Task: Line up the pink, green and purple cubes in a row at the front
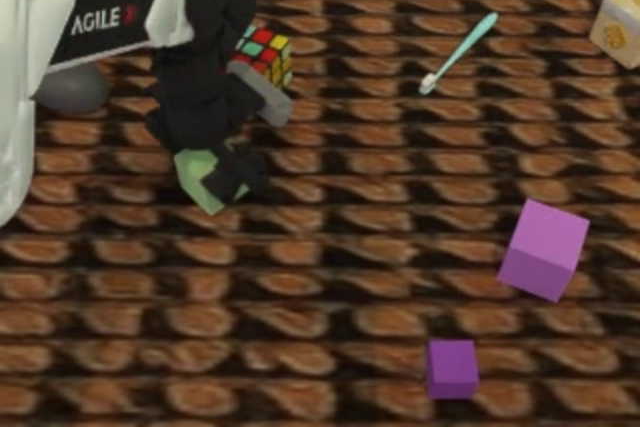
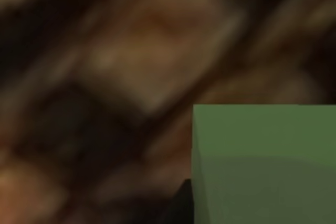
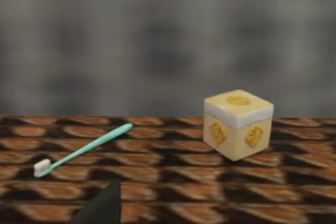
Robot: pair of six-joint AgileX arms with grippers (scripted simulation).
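At the far left of the top view, the left arm is seen reaching in over the wood-patterned worktop. A grey rounded object is partly hidden beneath the arm. The left end effector is clamped on the green cube, left of centre, about midway between the back and front edges. The cube is turned so that its edges run diagonally to the worktop's edges; being a cube, it has no long axis. In the left wrist view the green cube fills the near corner, with blurred worktop behind it.

Just behind the end effector, a multicoloured puzzle cube is partly covered by the arm. Further right, near the back, a teal toothbrush lies on a diagonal, its white bristle head pointing toward the front left.

Toward the front, right of centre, the small dark purple cube sits roughly square to the worktop's edges. Just right of it and further back, well apart from the green cube, the larger pink cube is rotated off square.

At the back right corner a cream box with gold patches is cut off by the frame edge. The right end effector is shown only as a dark tip in the right wrist view; whether it is apart or together cannot be told.
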